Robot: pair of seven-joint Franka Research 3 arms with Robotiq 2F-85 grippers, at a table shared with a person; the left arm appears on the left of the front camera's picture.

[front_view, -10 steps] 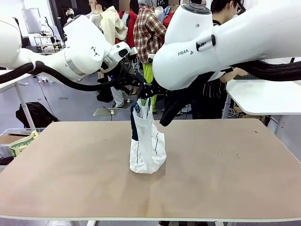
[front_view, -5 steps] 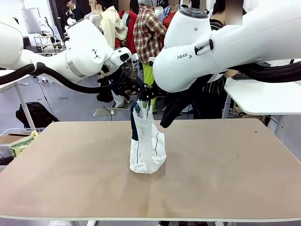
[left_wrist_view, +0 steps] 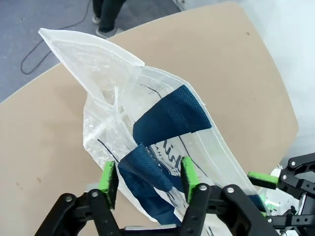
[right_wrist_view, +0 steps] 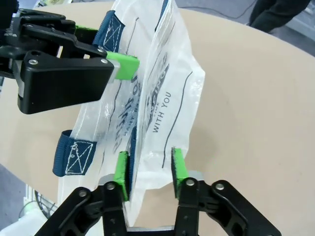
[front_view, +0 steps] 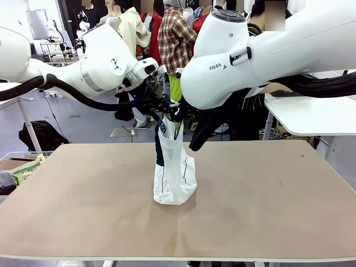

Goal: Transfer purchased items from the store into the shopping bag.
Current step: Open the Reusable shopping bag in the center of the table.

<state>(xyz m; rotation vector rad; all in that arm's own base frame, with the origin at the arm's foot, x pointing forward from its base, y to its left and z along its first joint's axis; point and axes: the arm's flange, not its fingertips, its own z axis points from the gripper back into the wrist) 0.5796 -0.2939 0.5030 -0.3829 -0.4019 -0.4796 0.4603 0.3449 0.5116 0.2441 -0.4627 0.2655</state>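
The shopping bag (front_view: 175, 172) stands upright in the middle of the table (front_view: 83, 200), white crinkly plastic with dark blue handles. My left gripper (front_view: 161, 105) is at its top from the left. In the left wrist view, that gripper (left_wrist_view: 148, 177) has its green pads apart on either side of one blue handle (left_wrist_view: 147, 169). My right gripper (front_view: 179, 115) reaches the bag's top from the right. In the right wrist view, the right gripper (right_wrist_view: 149, 171) straddles the bag's (right_wrist_view: 167, 83) folded side, pads still apart. The purchased items are in the box off the table's left edge.
A person (front_view: 250, 111) stands at the far side, mostly hidden behind my right arm. A white table (front_view: 311, 114) is at the back right. A box with a yellow-green pack (front_view: 25, 167) sits off the table's left edge. Bare tabletop surrounds the bag.
Both grippers have narrowed their jaws around the top of the bag. The left gripper has moved a little down, closer to the bag's handle. The bag stays put.
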